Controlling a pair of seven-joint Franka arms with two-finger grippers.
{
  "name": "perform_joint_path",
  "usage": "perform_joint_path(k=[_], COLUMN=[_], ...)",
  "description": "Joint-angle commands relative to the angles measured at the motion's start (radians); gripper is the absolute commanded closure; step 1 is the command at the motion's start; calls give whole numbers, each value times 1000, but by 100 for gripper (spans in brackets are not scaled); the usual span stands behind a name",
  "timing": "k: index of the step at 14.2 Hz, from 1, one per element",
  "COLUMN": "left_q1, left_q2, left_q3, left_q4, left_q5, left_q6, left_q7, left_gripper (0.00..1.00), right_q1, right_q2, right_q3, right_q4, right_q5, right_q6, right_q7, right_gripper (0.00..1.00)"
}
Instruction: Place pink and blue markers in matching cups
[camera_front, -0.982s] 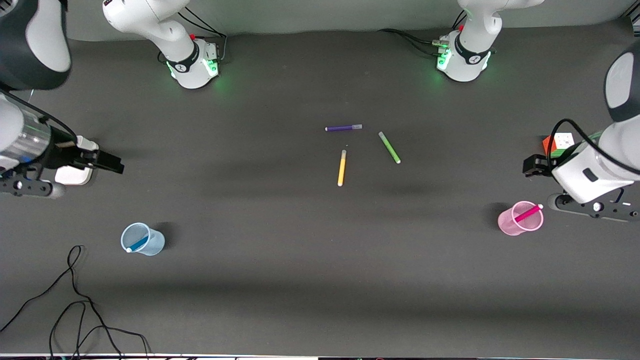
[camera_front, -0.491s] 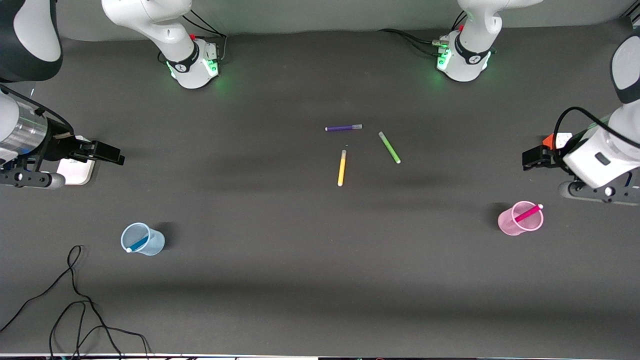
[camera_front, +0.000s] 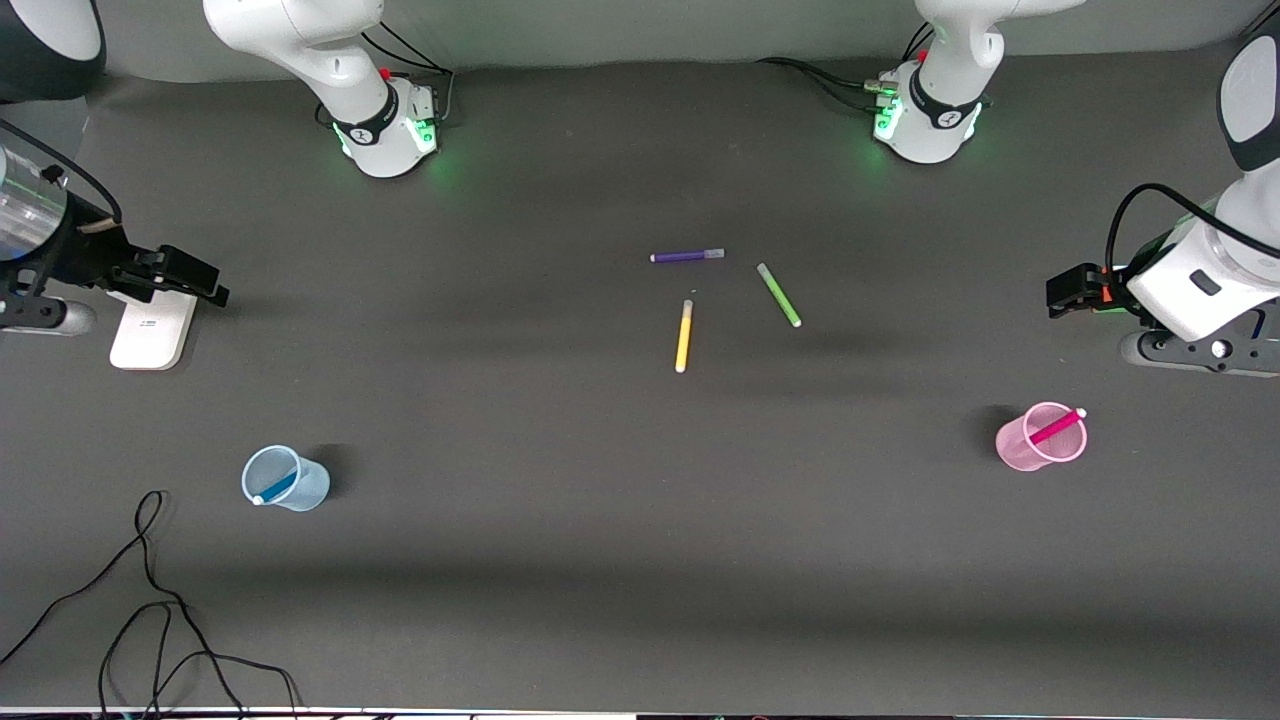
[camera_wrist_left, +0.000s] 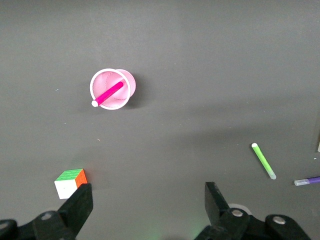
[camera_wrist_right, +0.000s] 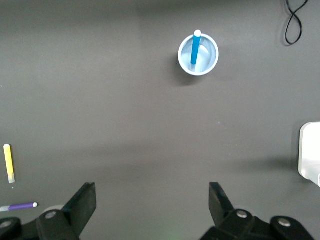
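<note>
The pink marker (camera_front: 1056, 427) leans inside the pale pink cup (camera_front: 1012, 445) toward the left arm's end of the table. At the right arm's end, the blue marker (camera_front: 277, 487) leans in the pale blue cup (camera_front: 310, 490). My left gripper (camera_front: 1062, 290) hangs open and empty over the table beside a colour cube. Its wrist view shows the pink cup (camera_wrist_left: 129, 82) and pink marker (camera_wrist_left: 109, 93) well away from the gripper (camera_wrist_left: 149, 197). My right gripper (camera_front: 195, 280) is open and empty above a white slab. The blue cup (camera_wrist_right: 212, 55) and blue marker (camera_wrist_right: 194, 50) lie apart from that gripper (camera_wrist_right: 152, 197).
Purple (camera_front: 687, 256), green (camera_front: 779, 295) and yellow (camera_front: 684, 336) markers lie mid-table. A colour cube (camera_wrist_left: 70, 182) sits by the left gripper. A flat white slab (camera_front: 150, 335) lies under the right gripper. A black cable (camera_front: 150, 600) loops near the front camera's edge.
Both grippers have drawn back from the cups toward the side of the table where the bases stand. The cups and markers have not moved.
</note>
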Motion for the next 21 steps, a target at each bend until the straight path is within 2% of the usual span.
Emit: perform_joint_path(k=[1, 4, 7, 13, 15, 18, 21], left_q1=[-4, -4, -10, -39, -64, -139, -130], left_q2=[-7, -7, -7, -54, -87, -120, -99], left_q3=[2, 1, -1, 13, 41, 128, 130], left_q4=[4, 4, 3, -37, -88, -143, -135], left_q5=[-3, -3, -3, 16, 16, 8, 2], left_q6=[8, 6, -1, 3, 43, 98, 86], left_q7=[23, 23, 21, 20, 18, 18, 20], left_gripper=[0, 0, 0, 0, 0, 0, 0], right_q1=[-3, 2, 46, 49, 48, 48, 48], right_q2=[-12, 11, 16, 17, 14, 16, 19], right_q3=[14, 17, 18, 17, 12, 11, 9], right_q4=[-33, -33, -30, -26, -26, -26, -12], right_q5=[-40, -45, -90, -77, -75, -63, -58], right_q6=[36, 76, 76, 64, 62, 61, 61], right_q7=[-3, -1, -1, 3, 5, 9, 12], right_gripper=[0, 0, 0, 0, 0, 0, 0])
